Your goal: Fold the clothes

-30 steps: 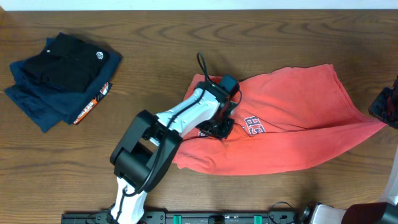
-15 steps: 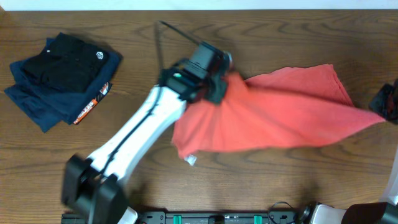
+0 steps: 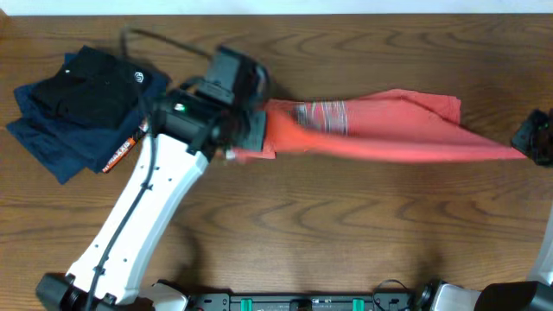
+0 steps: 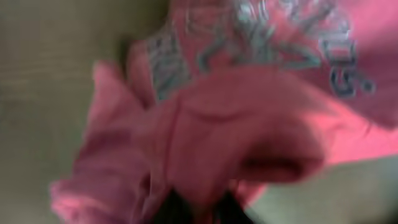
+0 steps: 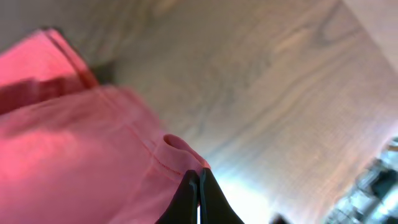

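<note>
Wooden table [image 3: 346,225] under one coral T-shirt [image 3: 389,136], two arms' fingers [image 5: 185,205] pinching it.

Coral-red T-shirt [image 3: 380,130]: short way to right of dark folded pile [image 3: 82,108], pulled out in long narrow band that runs further right, away from pile. End nearer pile bunched and gathered; far end narrows to point. Cloth doubled over itself, upper edge rising to small corner near far end. Lettering [image 3: 322,117] sits on part nearer pile, blurred; in left wrist view pale grey-blue on wrinkled cloth. Stitched hem [image 5: 168,152] curls in small loop.
</note>
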Controlling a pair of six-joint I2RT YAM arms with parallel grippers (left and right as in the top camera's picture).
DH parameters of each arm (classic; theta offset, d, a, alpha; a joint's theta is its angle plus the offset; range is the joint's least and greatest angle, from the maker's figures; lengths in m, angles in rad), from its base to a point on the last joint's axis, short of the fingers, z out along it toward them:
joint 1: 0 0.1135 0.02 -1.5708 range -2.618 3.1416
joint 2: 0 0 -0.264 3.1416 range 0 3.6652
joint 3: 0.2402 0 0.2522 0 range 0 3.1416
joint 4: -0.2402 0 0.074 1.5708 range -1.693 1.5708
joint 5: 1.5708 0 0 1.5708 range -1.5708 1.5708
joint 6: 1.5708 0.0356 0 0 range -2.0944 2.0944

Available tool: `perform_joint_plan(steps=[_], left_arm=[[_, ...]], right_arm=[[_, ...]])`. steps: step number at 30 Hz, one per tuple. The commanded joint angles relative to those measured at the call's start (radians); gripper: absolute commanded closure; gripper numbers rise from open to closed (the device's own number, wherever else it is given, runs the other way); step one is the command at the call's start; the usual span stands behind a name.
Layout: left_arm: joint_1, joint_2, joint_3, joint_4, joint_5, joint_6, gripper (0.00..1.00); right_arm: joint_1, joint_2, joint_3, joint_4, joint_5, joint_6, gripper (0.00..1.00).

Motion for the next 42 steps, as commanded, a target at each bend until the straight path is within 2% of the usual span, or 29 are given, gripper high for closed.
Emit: perform_joint_plan(steps=[1, 2, 3, 6, 13, 19, 22, 29, 36, 42], left_arm=[[-0.045, 0.037, -0.082, -0.082, 0.076, -0.081, 0.46], [-0.055, 0.042, -0.104, -0.101, 0.061, -0.081, 0.39], [-0.059, 0.044, -0.121, -0.107, 0.047, -0.081, 0.37], [-0.061, 0.044, -0.151, -0.081, 0.025, -0.081, 0.37], [-0.067, 0.051, -0.158, 0.092, 0.030, -0.082, 0.35], [-0.111, 0.087, -0.221, 0.104, 0.196, -0.096, 0.35], [-0.152, 0.105, -0.275, 0.105, 0.240, -0.171, 0.35], [-0.246, 0.118, -0.401, 0.150, 0.239, -0.309, 0.35], [-0.302, 0.118, -0.517, 0.364, 0.270, -0.340, 0.35], [-0.332, 0.118, -0.563, 0.417, 0.280, -0.389, 0.35]], right_arm=[[-0.009, -0.008, 0.023, -0.010, 0.128, -0.002, 0.99], [-0.013, -0.008, 0.023, -0.010, 0.134, -0.002, 0.99], [-0.017, -0.008, 0.023, -0.010, 0.132, -0.002, 0.99], [-0.023, -0.008, 0.023, -0.015, 0.131, -0.002, 0.99], [-0.023, -0.008, 0.023, -0.029, 0.081, -0.002, 0.99], [-0.023, -0.008, 0.023, -0.037, 0.079, -0.002, 0.99], [-0.023, -0.008, 0.023, -0.040, 0.079, -0.002, 0.99], [-0.023, -0.008, 0.023, -0.040, 0.079, -0.002, 0.98], [-0.023, -0.008, 0.023, -0.040, 0.079, -0.002, 0.98], [-0.023, -0.008, 0.023, -0.040, 0.079, -0.002, 0.98]])
